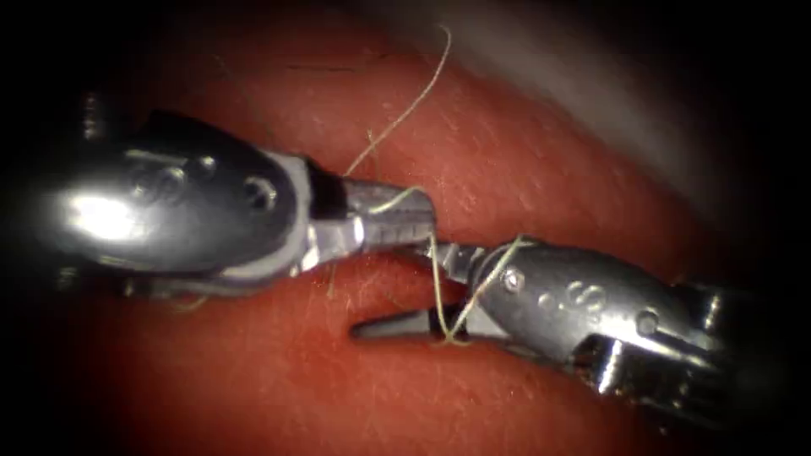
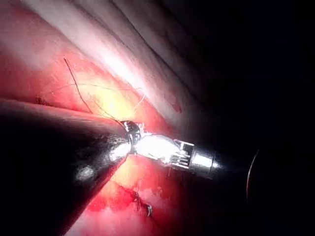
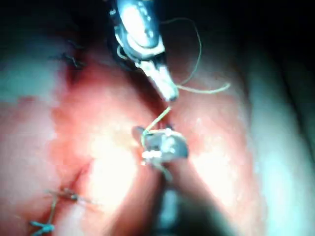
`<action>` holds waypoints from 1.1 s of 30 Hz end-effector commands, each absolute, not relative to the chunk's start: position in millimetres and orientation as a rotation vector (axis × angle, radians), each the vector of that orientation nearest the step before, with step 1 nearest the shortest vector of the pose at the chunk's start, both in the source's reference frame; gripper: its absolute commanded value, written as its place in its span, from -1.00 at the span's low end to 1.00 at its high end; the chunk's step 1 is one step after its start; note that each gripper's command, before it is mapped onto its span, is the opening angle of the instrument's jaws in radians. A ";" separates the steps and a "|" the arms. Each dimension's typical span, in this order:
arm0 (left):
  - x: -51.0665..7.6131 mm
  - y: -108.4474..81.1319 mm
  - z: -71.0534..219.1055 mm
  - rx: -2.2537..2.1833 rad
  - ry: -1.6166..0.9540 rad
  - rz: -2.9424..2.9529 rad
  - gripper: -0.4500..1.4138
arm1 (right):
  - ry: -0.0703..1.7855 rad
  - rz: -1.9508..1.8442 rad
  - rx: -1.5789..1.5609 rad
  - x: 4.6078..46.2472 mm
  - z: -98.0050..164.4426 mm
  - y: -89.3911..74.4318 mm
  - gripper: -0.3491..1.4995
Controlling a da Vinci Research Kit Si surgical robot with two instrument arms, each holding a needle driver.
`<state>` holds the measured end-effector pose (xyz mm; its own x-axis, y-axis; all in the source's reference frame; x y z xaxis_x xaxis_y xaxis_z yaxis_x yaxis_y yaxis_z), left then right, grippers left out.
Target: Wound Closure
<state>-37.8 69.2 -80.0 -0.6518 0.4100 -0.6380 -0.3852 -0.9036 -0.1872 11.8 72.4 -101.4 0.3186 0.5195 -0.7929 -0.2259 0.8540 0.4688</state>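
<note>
While the left pincer (image 1: 405, 221) is clamped on the thread (image 1: 436, 279) over the tissue (image 1: 253, 380), the right pincer (image 1: 414, 291) gapes with thread looped around it, looks like knot-tying; can't spot the needle.

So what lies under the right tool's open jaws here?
Under the right tool, its jaws spread open with thread looped around them, lies bare red tissue. The left tool grips that thread. What lies directly beneath the metal is covered.
</note>
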 end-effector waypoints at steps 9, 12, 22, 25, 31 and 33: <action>-38.1 69.5 -74.5 -0.993 -0.099 2.560 -0.89 | 1.193 0.460 0.322 13.4 -101.7 72.1 -0.20; -38.1 68.5 -72.7 -0.991 -0.108 2.562 -0.89 | 1.241 0.466 0.314 13.3 -101.7 72.4 -0.22; -36.2 67.9 -70.7 -1.002 -0.139 2.560 -0.89 | 1.467 0.575 0.304 12.9 -102.0 73.8 -0.36; -36.0 67.6 -70.8 -1.007 -0.145 2.562 -0.89 | 1.493 0.609 0.302 12.3 -101.7 74.1 -0.40; -35.9 66.7 -70.6 -1.015 -0.146 2.568 -0.89 | 1.567 0.716 0.317 10.8 -101.0 75.0 -0.40; -36.1 66.2 -70.1 -1.018 -0.148 2.574 -0.89 | 1.590 0.749 0.329 10.9 -101.0 75.0 -0.40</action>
